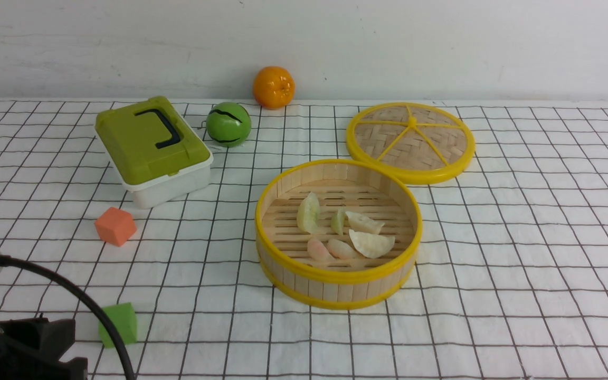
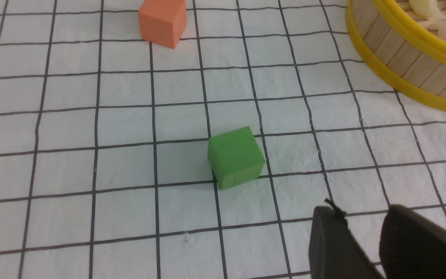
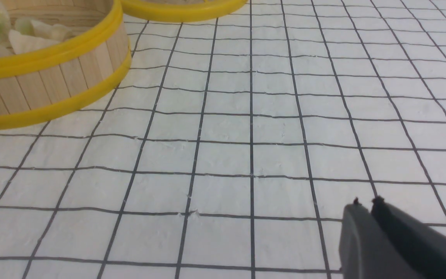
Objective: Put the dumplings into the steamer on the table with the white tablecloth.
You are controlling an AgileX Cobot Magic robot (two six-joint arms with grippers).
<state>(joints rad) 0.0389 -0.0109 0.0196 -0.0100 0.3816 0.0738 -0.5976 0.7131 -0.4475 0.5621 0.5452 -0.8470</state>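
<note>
All six dumplings (image 1: 343, 232) lie inside the steamer (image 1: 338, 287), mid-tabletop, so nothing seems left to fetch. My left jaws stand parted and empty near the green cube (image 2: 235, 157); my right jaws are nearly closed, empty over bare cloth.

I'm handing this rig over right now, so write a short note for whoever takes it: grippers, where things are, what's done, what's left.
Left gripper: fingers apart, empty, above the cloth near the green cube.
Right gripper: fingers nearly together, empty, over bare tablecloth.
Steamer: upright mid-table, lid lying flat behind it.
Dumplings: six count inside the steamer; none visible on the cloth.
Done: loading appears finished.
Left: probably nothing; just check that no dumpling is out of view.
</note>
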